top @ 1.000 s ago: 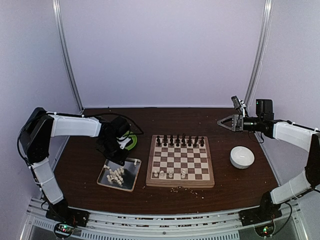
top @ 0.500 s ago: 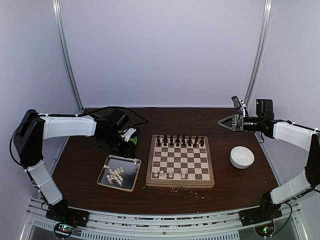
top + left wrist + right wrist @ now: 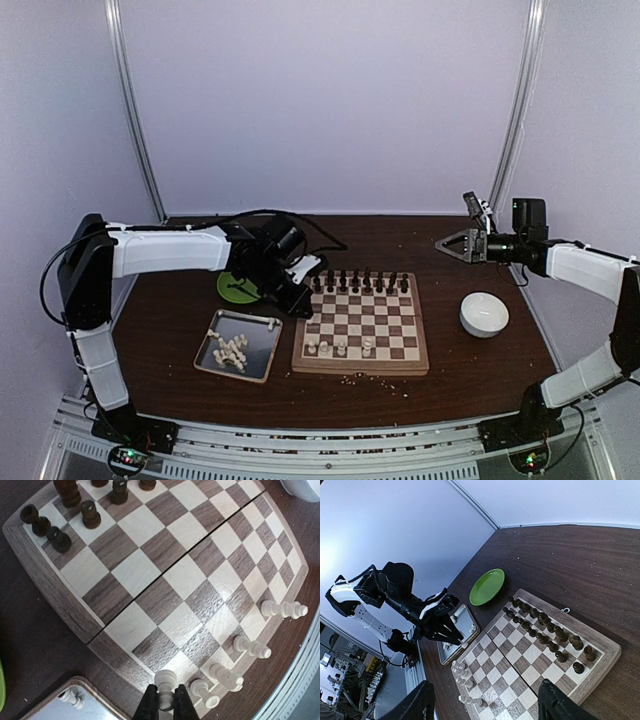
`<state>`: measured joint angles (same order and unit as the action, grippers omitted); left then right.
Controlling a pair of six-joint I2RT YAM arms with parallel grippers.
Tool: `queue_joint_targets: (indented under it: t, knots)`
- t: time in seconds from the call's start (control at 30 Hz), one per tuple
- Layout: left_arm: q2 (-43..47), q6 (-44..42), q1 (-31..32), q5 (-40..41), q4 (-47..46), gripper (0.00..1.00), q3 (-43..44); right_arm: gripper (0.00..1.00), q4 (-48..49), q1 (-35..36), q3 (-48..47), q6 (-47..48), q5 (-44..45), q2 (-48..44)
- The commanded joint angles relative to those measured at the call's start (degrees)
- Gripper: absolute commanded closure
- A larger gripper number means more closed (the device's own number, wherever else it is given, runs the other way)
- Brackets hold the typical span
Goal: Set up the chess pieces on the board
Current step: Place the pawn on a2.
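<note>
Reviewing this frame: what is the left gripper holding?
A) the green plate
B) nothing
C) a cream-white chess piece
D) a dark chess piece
C: in the left wrist view, the left gripper is shut on a cream-white chess piece, whose wide base shows just above the fingertips, with the board beyond it.

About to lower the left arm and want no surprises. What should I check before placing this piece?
1. Grip: left gripper shut on the white chess piece, which stands upright in the jaws: ok.
2. Bare squares on the board ahead of the held piece: ok.
3. Four white pieces on the near row upright, close beside the gripper: ok.
4. Held piece's height above the board: a few centimetres.
5. Right gripper open, away from the board: ok.
</note>
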<state>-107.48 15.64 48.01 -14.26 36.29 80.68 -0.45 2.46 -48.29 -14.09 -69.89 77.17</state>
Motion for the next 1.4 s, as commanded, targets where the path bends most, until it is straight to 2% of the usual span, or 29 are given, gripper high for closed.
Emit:
queue_joint_targets:
  t: [0.0,0.27,0.87,1.2,1.37]
  knots:
    - [-1.6,-1.4,0.1,0.0,2.5,1.0,2.1,0.3,0.6,-0.5,-0.8,0.4,-1.0,-0.3]
    - [-4.5,-1.6,0.8,-3.5,2.5,1.0,2.9,0.3,0.6,-0.6,-0.9,0.4,-1.2,0.0]
    - [-7.5,-2.4,1.8,-3.4,4.8,1.0,4.5,0.3,0.6,-0.7,-0.9,0.4,-1.3,0.3]
    - [-7.3,-2.8,2.1,-2.2,7.1,0.76,6.4,0.3,0.7,-0.7,-0.9,0.4,-1.5,0.2]
    - [-4.9,-3.1,2.1,-2.5,7.2,0.7,6.5,0.3,0.7,-0.7,-1.0,0.3,-1.6,0.6]
